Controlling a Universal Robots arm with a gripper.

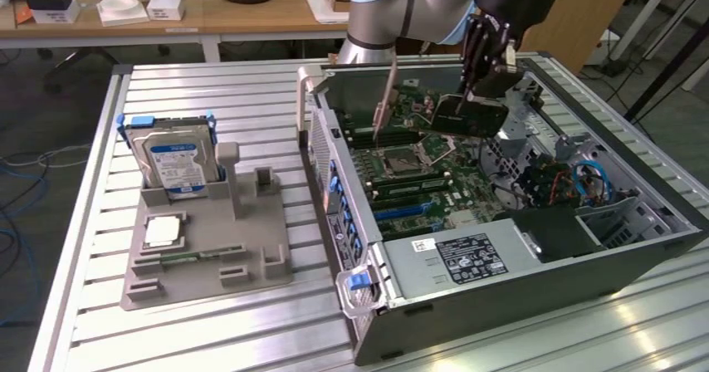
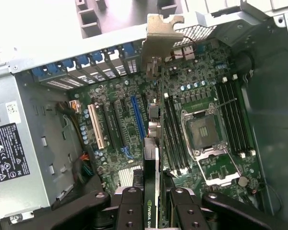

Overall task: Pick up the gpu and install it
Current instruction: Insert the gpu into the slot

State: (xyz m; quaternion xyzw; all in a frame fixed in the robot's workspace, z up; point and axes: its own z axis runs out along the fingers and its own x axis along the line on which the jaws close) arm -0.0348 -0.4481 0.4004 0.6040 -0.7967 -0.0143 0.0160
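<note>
My gripper [image 1: 483, 85] reaches down into the open computer case [image 1: 332, 164] and is shut on the gpu [image 1: 463, 116], a black-faced card hanging above the motherboard [image 1: 427, 181]. In the wrist view the gpu [image 2: 153, 158] shows edge-on between my two black fingers [image 2: 130, 207], with the gripper [image 2: 153, 213] clamped on its near end. Its silver bracket [image 2: 161, 33] points toward the case's rear wall with the slot openings. The card hovers between the blue expansion slot [image 2: 138, 117] and the memory slots [image 2: 173, 139], clear of the board.
A processor socket [image 2: 204, 132] lies open beside the card. The power supply [image 1: 466, 260] fills the case's near corner, with cables [image 1: 576, 181] at the exterior view's right. On the table's left, a grey holder [image 1: 205, 247] carries a blue-labelled hard drive [image 1: 172, 160] and a processor [image 1: 164, 231].
</note>
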